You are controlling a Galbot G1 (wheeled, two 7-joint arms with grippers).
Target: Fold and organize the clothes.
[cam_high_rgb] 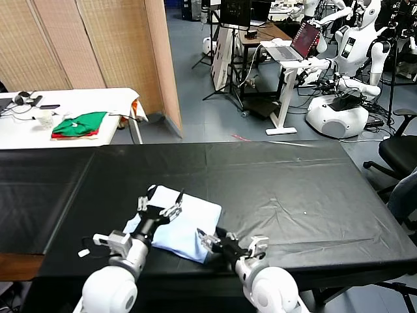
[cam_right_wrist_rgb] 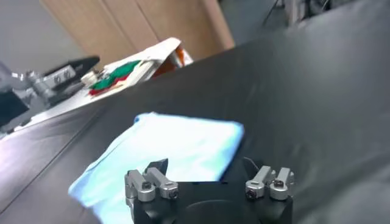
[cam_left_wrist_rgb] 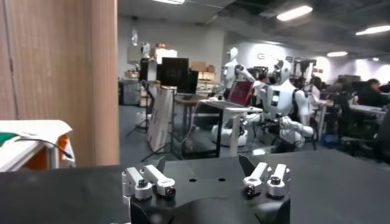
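Nearest the robot, the right gripper (cam_high_rgb: 232, 246) is seen low at the front edge of the black table (cam_high_rgb: 293, 189), just beside the near corner of the T-shirt (cam_high_rgb: 186, 225). Its fingers stand apart with nothing between them; only bare air is seen between the tips in the right wrist view, with the pale blue cloth lying just beyond. A little farther in, the left gripper (cam_high_rgb: 158, 207) is poised over the shirt's left part, spread wide and released, nothing caught in it.

The shirt itself is laid as a compact folded packet on the table's near left part, edges fairly square, one corner slightly rumpled toward the right gripper. It is judged to be light, thin and limp: it would sag and unfold if lifted by one corner, and it may slide on the smooth black cover. A hold would best be taken at two opposite edges at once, pinching through all layers, so the fold is kept together.

Farther back, on a white table (cam_high_rgb: 98, 98), red and green folded garments (cam_high_rgb: 79, 124) are seen, well apart from the work.
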